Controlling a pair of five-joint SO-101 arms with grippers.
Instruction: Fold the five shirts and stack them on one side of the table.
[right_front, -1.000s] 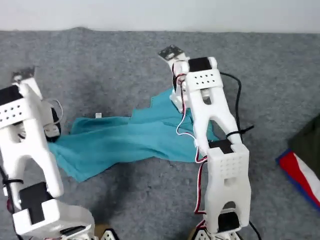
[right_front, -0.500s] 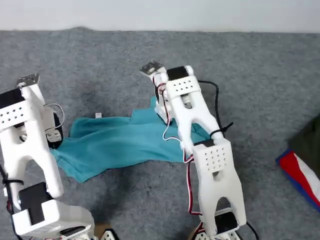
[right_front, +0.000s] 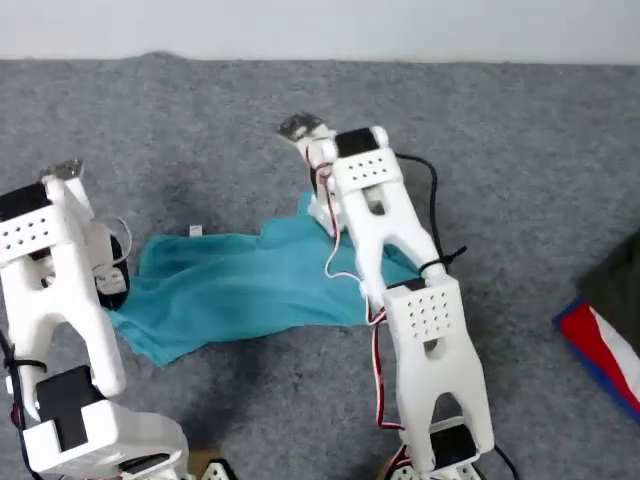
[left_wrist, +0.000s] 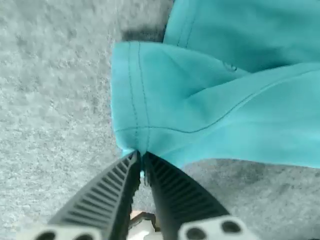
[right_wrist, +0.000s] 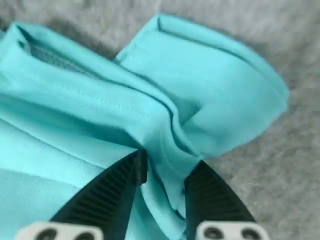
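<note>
Early in the job, I reckon: only the left grip is on, fold not yet made.
My left gripper (left_wrist: 141, 159) is all but closed, pinching a stitched hem corner of the teal shirt (right_front: 230, 290). My right gripper (right_wrist: 167, 167) sits at a narrow gap with a bunched fold between its tips, not clamped yet. The shirt lies crumpled on the table (right_front: 520, 150) between the two grippers. Next move, as I judge it: close the right, lift both together, keep the cloth taut, lay it flat before folding.

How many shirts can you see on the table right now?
1 for sure: the teal shirt in the middle of the table. Dark and red-blue fabric at its right edge may be more, cut off.
</note>
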